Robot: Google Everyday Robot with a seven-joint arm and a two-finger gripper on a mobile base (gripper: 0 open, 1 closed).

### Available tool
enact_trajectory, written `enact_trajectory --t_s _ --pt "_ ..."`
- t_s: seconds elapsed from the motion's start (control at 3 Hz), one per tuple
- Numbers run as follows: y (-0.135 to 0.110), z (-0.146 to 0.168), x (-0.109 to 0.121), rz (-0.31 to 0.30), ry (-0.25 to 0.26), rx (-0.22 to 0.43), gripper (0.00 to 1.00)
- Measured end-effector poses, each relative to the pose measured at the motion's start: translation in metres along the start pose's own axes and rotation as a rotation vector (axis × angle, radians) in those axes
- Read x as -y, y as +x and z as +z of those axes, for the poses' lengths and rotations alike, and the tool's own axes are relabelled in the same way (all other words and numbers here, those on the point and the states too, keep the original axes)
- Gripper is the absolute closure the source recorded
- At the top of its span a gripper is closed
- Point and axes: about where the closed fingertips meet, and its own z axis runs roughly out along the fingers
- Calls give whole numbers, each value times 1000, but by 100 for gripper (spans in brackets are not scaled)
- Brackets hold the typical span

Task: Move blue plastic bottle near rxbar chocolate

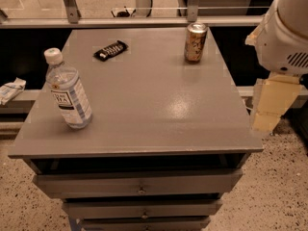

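Gripper point(270, 105) hangs just off the table's point(159, 105) right edge, seemingly holding nothing; wide or narrow, I can't tell. The blue plastic bottle point(68, 91) stands upright clear across, front-left corner; rxbar chocolate point(110, 50) lies behind it, toward the back edge.

Dim warm indoor light, soft glare patch on grey tabletop point(144, 90), claw point(272, 102) brightly lit at right edge
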Motion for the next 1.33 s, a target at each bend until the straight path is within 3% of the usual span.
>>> enact_trajectory --t_s 0.67,1.0,1.33 --pt "-3 -4 5 -3 11 37 0" --pt "-29 8 21 -7 5 171 0" --pt "-89 28 29 -44 -60 390 0"
